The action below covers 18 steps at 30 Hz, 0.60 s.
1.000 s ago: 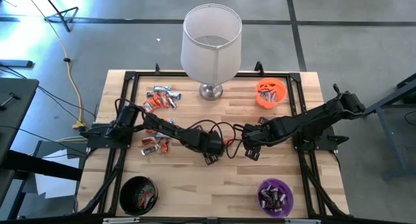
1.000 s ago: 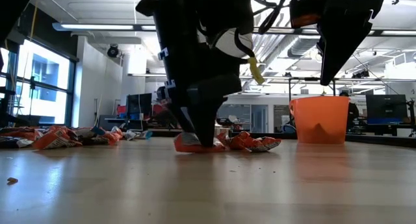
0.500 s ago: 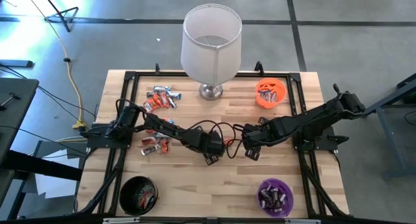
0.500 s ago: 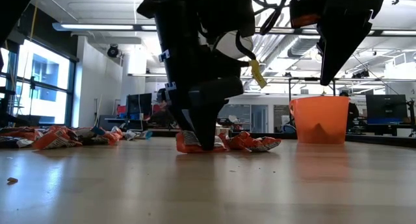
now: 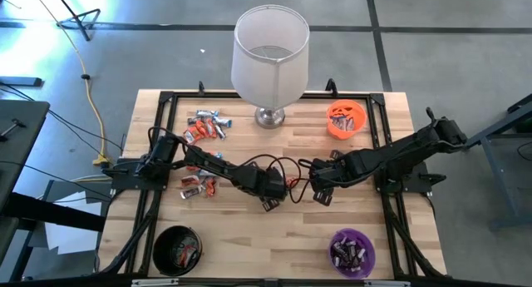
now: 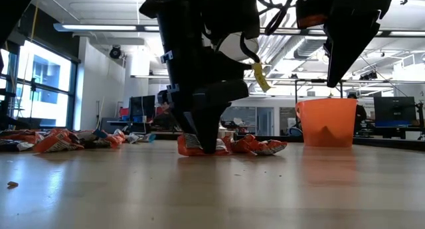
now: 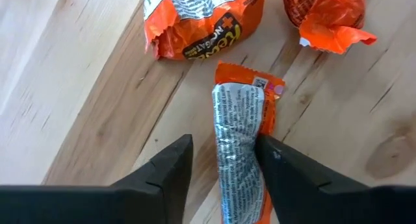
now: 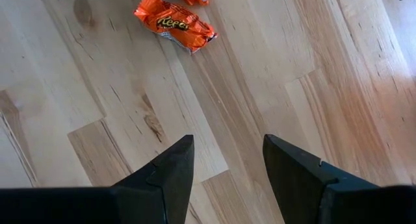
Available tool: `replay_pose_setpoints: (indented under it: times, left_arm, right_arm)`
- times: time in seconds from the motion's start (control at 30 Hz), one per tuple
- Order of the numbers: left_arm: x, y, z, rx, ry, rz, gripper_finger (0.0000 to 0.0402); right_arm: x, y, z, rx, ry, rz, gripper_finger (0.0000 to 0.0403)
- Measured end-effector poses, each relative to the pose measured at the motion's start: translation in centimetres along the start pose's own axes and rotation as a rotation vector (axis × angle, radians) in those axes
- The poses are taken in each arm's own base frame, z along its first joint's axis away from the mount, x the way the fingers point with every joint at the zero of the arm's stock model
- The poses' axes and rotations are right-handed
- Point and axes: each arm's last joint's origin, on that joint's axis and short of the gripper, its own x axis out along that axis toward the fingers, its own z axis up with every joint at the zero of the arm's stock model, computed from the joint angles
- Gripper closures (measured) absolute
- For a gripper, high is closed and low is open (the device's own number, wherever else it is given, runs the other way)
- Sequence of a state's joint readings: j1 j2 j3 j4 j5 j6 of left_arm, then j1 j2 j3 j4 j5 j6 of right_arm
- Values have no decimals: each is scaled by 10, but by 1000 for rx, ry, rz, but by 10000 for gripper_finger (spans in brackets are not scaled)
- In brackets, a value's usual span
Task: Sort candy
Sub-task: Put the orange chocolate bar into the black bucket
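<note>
Two loose heaps of small wrapped candy bars (image 5: pixel 204 126) lie to the left of the tall white lampshade-like stand (image 5: pixel 269 61), one near its foot and one nearer the table's front, with the black round bowl (image 5: pixel 176 250) at the front left corner. Toward the middle, in front of that stand, my left gripper (image 7: pixel 224 165) is down on the wooden table (image 5: pixel 249 237), its fingers apart on either side of one orange-wrapped bar (image 7: pixel 242 143) lying silver seam up; one finger touches it, and the grasp does not look finished. The step in hand is the pick; next I judge I must pinch shut, lift, and carry it to the black bowl at the front left. My right gripper (image 8: pixel 224 162) hangs spread and empty above bare wood, and the purple bowl (image 5: pixel 352 252) sits at the front right.
</note>
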<state>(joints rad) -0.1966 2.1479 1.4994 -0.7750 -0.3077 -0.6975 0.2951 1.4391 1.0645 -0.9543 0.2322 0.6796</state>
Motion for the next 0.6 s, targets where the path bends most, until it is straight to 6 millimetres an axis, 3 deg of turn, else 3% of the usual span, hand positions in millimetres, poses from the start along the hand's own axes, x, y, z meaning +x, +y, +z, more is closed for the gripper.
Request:
replay_pose_setpoints:
  times: [0.33, 0.6]
  left_arm:
    - [0, 2, -2, -6, 12, 31, 339]
    - [-12, 8, -12, -41, 41, 106, 340]
  right_arm:
    - [0, 0, 0, 0, 0, 0, 222]
    - [0, 0, 0, 0, -2, 1, 222]
